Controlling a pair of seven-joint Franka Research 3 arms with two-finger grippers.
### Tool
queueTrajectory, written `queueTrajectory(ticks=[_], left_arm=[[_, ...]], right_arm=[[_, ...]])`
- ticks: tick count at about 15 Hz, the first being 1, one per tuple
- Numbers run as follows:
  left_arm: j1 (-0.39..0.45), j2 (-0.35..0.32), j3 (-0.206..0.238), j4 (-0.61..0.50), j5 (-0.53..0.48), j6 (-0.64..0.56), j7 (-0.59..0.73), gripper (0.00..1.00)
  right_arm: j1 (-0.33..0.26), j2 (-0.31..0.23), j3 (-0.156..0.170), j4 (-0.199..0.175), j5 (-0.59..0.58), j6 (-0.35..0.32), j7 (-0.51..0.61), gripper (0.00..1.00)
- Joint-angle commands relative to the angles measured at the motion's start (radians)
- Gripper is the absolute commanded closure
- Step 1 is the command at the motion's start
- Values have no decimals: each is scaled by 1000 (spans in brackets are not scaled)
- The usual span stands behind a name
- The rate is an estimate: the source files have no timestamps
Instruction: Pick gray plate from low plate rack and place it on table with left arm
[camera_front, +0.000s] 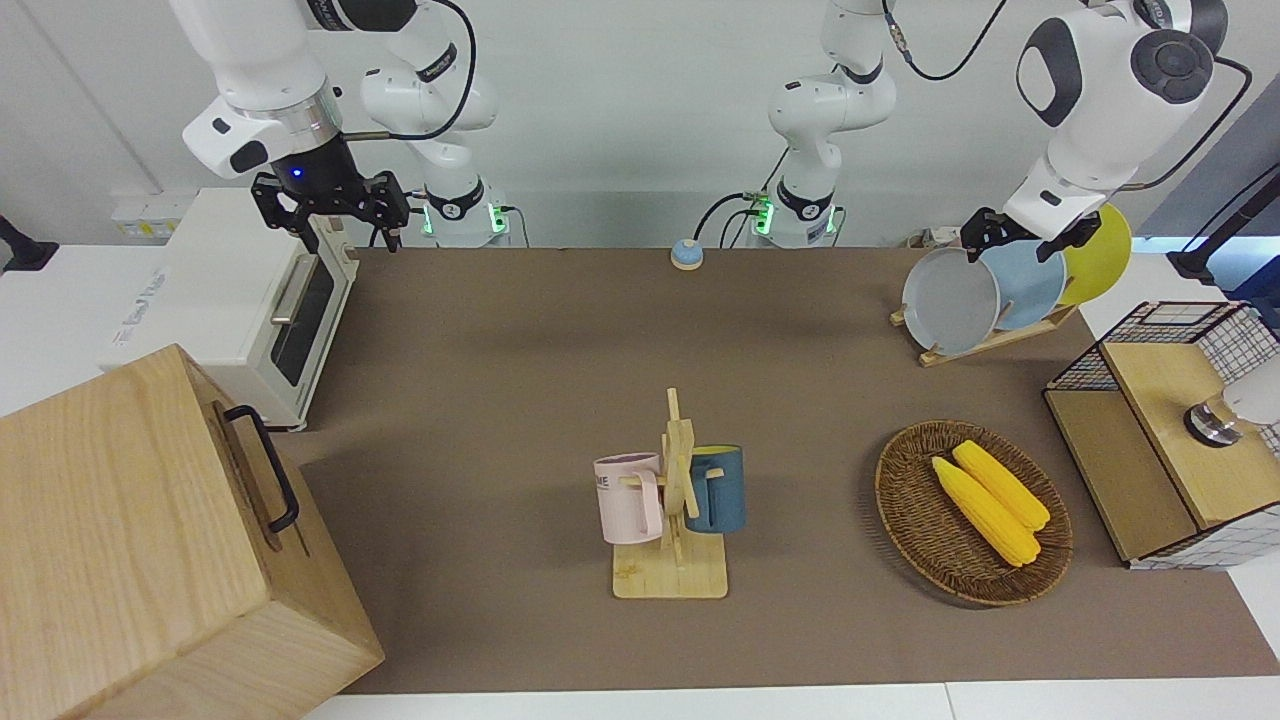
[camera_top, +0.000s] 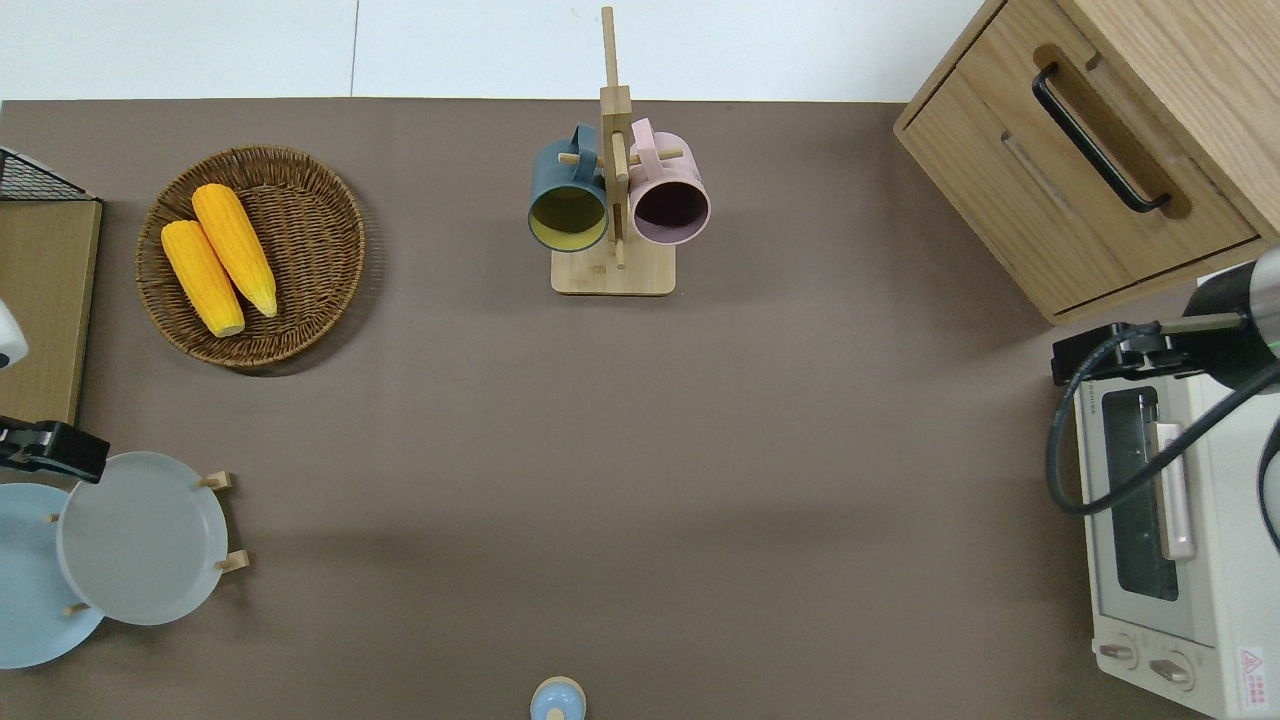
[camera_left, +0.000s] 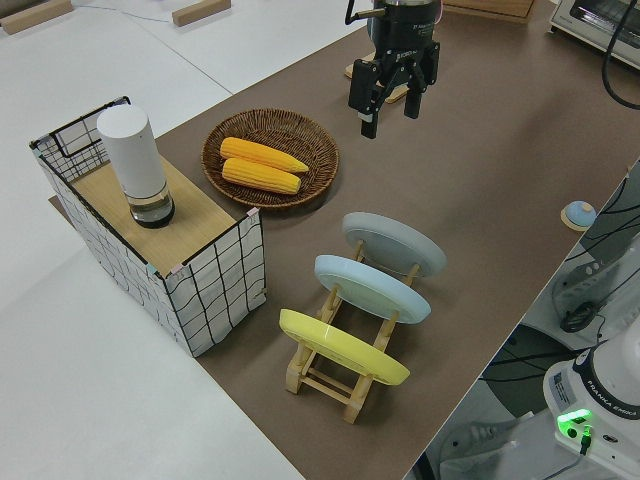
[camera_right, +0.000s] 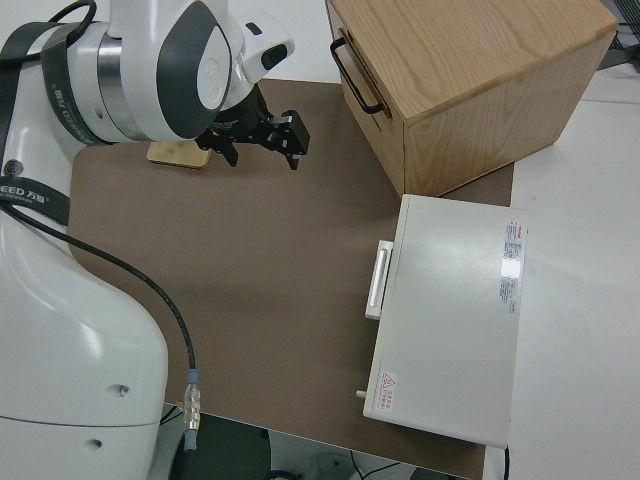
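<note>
The gray plate (camera_front: 950, 300) (camera_top: 140, 540) (camera_left: 395, 245) leans in the end slot of the low plate rack (camera_front: 985, 343) (camera_left: 330, 375) that lies toward the table's (camera_front: 560, 340) middle. A light blue plate (camera_front: 1030, 285) and a yellow plate (camera_front: 1105, 260) stand in the other slots. My left gripper (camera_front: 1012, 245) (camera_left: 388, 112) hangs open in the air over the upper rims of the gray and light blue plates, holding nothing. In the overhead view only one of its fingers (camera_top: 60, 452) shows, at the gray plate's rim. The right gripper (camera_front: 330, 215) (camera_right: 262, 155) is parked and open.
A wicker basket (camera_front: 900, 500) with two corn cobs lies farther from the robots than the rack. A wire crate (camera_front: 1160, 330) stands at the left arm's end. A mug stand (camera_front: 670, 575) is mid-table; a toaster oven (camera_front: 230, 290) and wooden cabinet (camera_front: 130, 520) are at the right arm's end.
</note>
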Motion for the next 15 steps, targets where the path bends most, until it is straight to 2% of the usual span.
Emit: queueTrajectory(ticks=[1,4,6,13,15], left_arm=[[8,-60,9,-113,20,70,15,0],[8,-84,20,-178,33,121,15,0],[5,-115,20,-254,79,179,15,0],[17,-126,22,-341,135,236,52,0],[34,-134,23,-385,137,290,54,0]], right_arm=[[7,0,-6,6,3,-1,4,17],[7,0,-6,6,3,-1,4,17],[7,0,-6,6,3,-1,4,17],[7,0,-6,6,3,-1,4,17],[7,2,-6,6,3,-1,4,17]])
